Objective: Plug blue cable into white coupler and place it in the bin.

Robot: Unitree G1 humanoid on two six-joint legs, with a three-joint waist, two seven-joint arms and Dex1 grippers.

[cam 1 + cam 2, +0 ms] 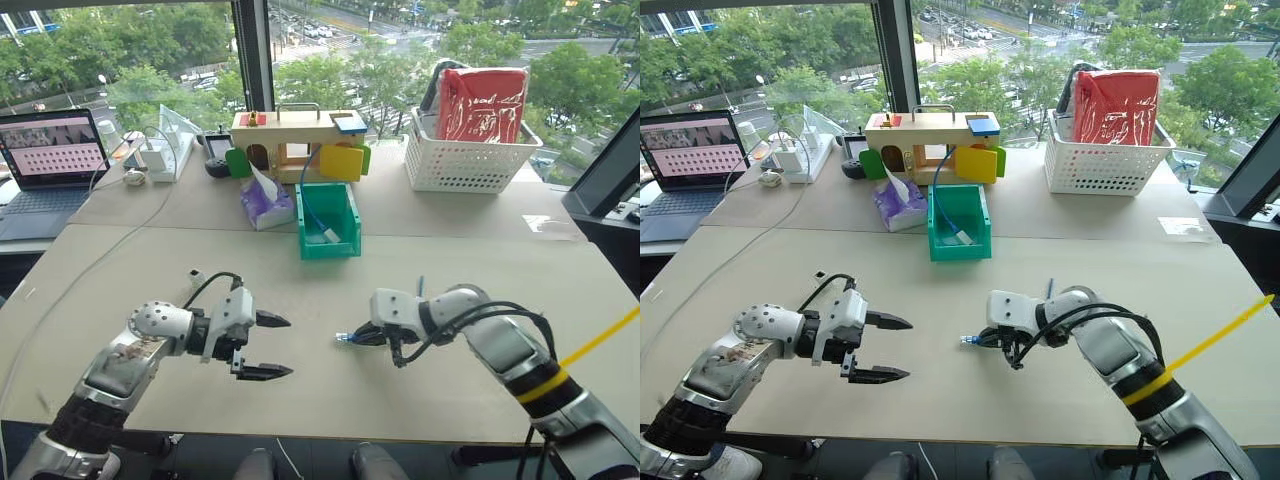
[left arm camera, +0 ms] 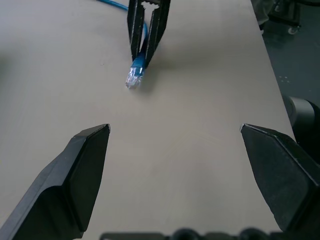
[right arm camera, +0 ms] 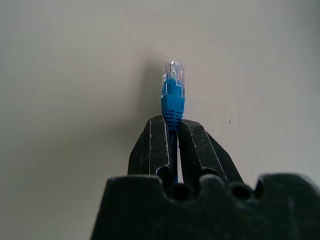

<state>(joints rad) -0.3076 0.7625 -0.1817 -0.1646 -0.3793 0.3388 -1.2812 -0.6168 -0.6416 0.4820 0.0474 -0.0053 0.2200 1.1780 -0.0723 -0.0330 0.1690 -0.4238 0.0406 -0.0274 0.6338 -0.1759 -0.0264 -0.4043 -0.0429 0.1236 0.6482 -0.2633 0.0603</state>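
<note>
My right gripper (image 1: 362,338) is shut on the blue cable (image 1: 343,339) just behind its clear plug (image 3: 173,87), which sticks out past the fingertips a little above the table. The cable's thin length trails back behind the right wrist (image 1: 420,285). My left gripper (image 1: 287,346) stands open to the plug's left, with nothing between its fingers (image 2: 92,150); the plug (image 2: 135,77) lies straight ahead of it. A tiny white block, the white coupler (image 1: 196,277), lies on the table behind the left arm. The teal-green bin (image 1: 345,245) stands further back at the middle.
Inside the bin lie another blue cable (image 1: 312,215) and a small white piece. Behind it stands a wooden box (image 1: 290,130), and left of the bin a purple tissue pack (image 1: 265,205). A white lattice basket (image 1: 465,165) is at back right, a laptop (image 1: 50,150) and a white adapter (image 1: 158,157) at back left.
</note>
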